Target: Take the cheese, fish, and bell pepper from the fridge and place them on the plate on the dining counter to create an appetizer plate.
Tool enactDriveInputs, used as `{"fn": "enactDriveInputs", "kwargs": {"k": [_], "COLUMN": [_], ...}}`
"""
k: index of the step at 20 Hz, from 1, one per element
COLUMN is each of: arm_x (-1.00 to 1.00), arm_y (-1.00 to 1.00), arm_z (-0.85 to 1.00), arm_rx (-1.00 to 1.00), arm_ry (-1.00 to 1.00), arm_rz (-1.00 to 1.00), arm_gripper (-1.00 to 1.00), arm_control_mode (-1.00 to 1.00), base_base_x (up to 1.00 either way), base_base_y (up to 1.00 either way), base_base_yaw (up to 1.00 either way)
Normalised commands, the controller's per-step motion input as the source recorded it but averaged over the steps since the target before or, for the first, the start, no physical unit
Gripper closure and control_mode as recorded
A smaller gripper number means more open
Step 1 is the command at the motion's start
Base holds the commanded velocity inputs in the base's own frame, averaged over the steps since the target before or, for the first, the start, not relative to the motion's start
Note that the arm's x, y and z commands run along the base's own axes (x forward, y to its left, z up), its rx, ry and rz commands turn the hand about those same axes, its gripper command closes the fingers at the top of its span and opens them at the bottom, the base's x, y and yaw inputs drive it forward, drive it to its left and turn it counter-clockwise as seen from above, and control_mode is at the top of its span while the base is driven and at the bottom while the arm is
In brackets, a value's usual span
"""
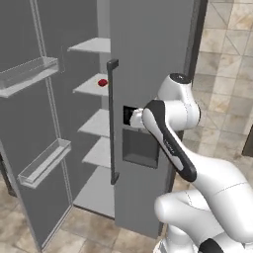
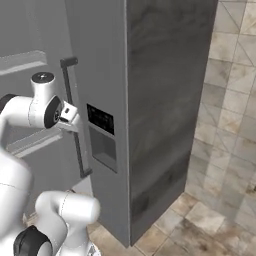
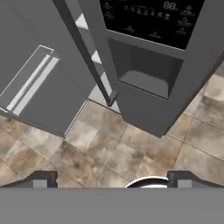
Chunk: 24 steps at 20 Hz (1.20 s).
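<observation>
Fridge (image 1: 148,59): tall grey steel unit; its left door (image 1: 29,148) is swung wide open, the right door with the black dispenser panel (image 3: 151,19) is shut.
Shelves (image 1: 96,123): pale grey, stacked in the open left compartment.
Bell pepper (image 1: 102,82): small dark-red blob resting on the second shelf from the top, near its front edge.
Cheese and fish: not made out on the visible shelves.
Gripper (image 3: 111,179): fingers spread wide and holding nothing; it points down at the tiled floor (image 3: 87,148), in front of the dispenser.
Arm (image 1: 170,143): wrist raised at dispenser height, just beside the long bar handle (image 1: 112,121) of the shut door.
Step in hand (judged): reaching into the open compartment for the first item.
Doing it well (judged): swing the hand left past the bar handle, level it with the pepper's shelf, enter between shelves without brushing them, and close on the blob's widest part.
Risk (judged): a round item may roll if nudged.
</observation>
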Motion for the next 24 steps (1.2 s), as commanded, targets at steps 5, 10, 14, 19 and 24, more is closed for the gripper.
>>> {"fn": "enactDriveInputs", "kwargs": {"k": [5,10,14,19,24], "arm_x": [0.00,0.00,0.00,0.00,0.00], "arm_y": [0.00,0.00,0.00,0.00,0.00], "arm_z": [0.00,0.00,0.00,0.00,0.00], "arm_rx": [0.00,0.00,0.00,0.00,0.00], "arm_ry": [0.00,0.00,0.00,0.00,0.00], "arm_rz": [0.00,0.00,0.00,0.00,0.00], "arm_gripper": [-1.00,-1.00,-1.00,-1.00,-1.00], "arm_control_mode": [1.00,1.00,1.00,1.00,1.00], "base_base_x": [0.10,0.30,0.31,0.17,0.44], "base_base_y": [0.77,0.76,0.90,0.98,0.61], "base_base_yaw": [-0.38,-0.43,-0.42,-0.39,-0.38]}}
